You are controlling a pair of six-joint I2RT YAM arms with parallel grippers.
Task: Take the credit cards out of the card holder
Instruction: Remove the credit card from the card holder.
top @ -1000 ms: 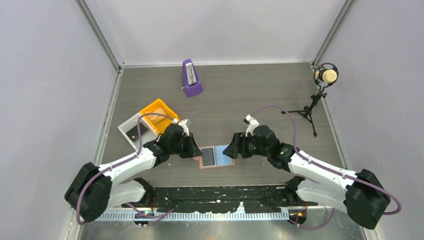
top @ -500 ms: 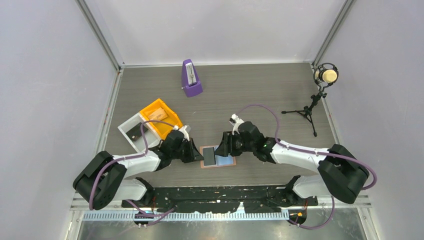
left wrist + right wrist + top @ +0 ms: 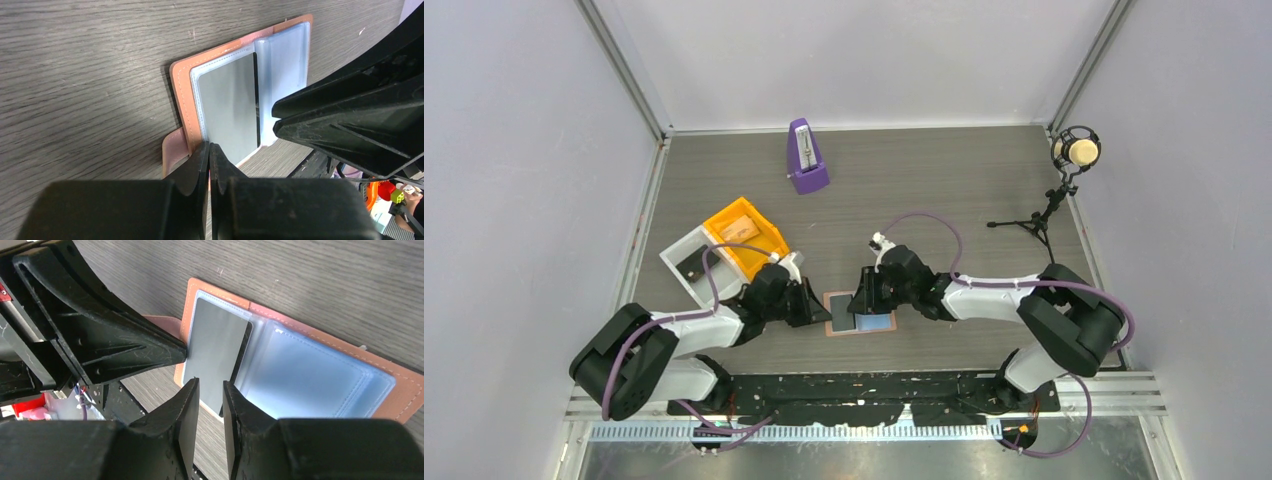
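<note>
The card holder (image 3: 181, 95) lies spread open on the table, salmon rim around blue-grey sleeves (image 3: 310, 380). A dark grey credit card (image 3: 230, 107) sits in its left half, its near end lying within the rim. My left gripper (image 3: 209, 146) is shut on the holder's edge beside the side tab (image 3: 172, 150). My right gripper (image 3: 210, 384) hovers at the card's (image 3: 217, 355) near end, jaws a narrow gap apart and not touching it. From above, both grippers meet over the holder (image 3: 879, 324), left gripper (image 3: 821, 308) and right gripper (image 3: 861, 303).
An orange tray (image 3: 744, 232) stands beside a white tray (image 3: 686, 262) at the left. A purple metronome (image 3: 806, 158) stands at the back. A microphone on a small tripod (image 3: 1064, 175) stands at the back right. Enclosure walls ring the table.
My right gripper has moved left over the holder's card side and its jaws have narrowed a lot. My left gripper has closed the last bit on the holder's edge.
</note>
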